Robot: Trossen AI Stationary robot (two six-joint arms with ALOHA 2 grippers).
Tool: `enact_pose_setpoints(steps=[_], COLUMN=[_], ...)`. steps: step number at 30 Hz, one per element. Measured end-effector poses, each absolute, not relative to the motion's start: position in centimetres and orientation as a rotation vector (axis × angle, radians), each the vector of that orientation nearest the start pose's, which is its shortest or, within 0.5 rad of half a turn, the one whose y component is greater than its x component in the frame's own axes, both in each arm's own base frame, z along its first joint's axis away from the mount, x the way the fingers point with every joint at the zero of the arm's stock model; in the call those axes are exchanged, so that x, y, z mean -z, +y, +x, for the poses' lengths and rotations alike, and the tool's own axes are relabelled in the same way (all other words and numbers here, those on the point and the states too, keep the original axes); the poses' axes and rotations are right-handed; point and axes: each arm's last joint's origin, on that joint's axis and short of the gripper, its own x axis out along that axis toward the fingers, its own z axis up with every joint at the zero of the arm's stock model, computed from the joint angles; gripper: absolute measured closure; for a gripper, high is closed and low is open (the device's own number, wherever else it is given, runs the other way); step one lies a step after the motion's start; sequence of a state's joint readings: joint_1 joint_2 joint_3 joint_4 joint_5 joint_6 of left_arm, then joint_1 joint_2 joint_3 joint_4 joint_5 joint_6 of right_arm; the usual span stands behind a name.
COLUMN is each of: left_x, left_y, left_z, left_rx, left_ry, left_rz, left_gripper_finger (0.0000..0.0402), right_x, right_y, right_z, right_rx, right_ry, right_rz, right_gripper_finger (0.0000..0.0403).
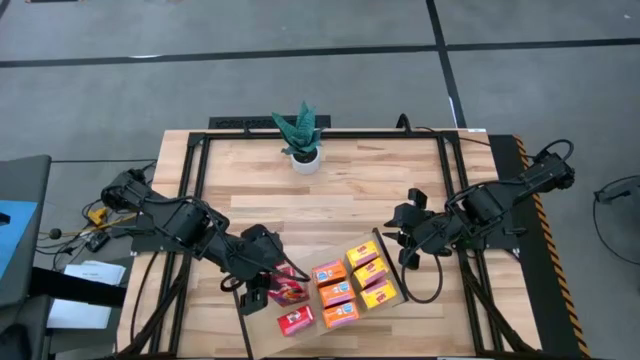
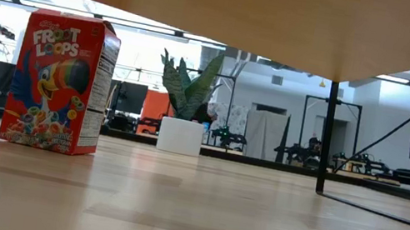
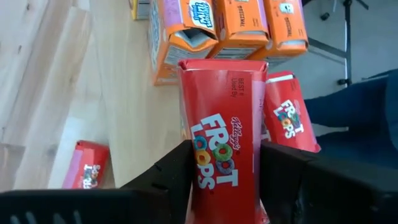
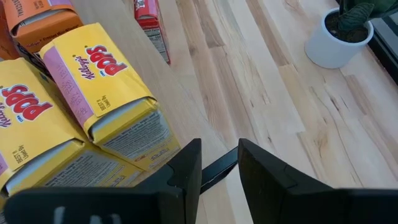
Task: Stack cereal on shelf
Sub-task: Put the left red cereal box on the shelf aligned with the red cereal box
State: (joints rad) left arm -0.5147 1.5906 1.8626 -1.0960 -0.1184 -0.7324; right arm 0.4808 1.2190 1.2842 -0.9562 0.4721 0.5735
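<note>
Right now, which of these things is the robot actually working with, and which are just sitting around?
Part of the job:
- red cereal box gripped in the left claw
- orange boxes and yellow boxes on the wooden board
- red box standing upright
- right claw, waiting beside the yellow boxes

Just sitting around:
- potted plant

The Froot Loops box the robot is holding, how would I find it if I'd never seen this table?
Look at the wooden table from above, then at the light board near its front edge, where small cereal boxes sit in rows. At the rows' left end, the left end effector grips a red Froot Loops box. It is the only box between fingers.
</note>
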Motion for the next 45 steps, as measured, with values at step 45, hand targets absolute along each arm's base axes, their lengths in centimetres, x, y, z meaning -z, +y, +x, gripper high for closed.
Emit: enact_pose_setpoints(steps=[45], left_x=[-40.3], left_y=[-15.8], left_z=[28.5], left_rx=[0.032], left_ry=[0.962], left_rz=[-0.396], left_gripper_finger=[0.0267], right_x=[-35.5], right_y=[9.4], right_z=[20.9], right_rx=[0.212], right_ry=[0.757], right_rz=[0.129], right_gripper_finger=[0.0274])
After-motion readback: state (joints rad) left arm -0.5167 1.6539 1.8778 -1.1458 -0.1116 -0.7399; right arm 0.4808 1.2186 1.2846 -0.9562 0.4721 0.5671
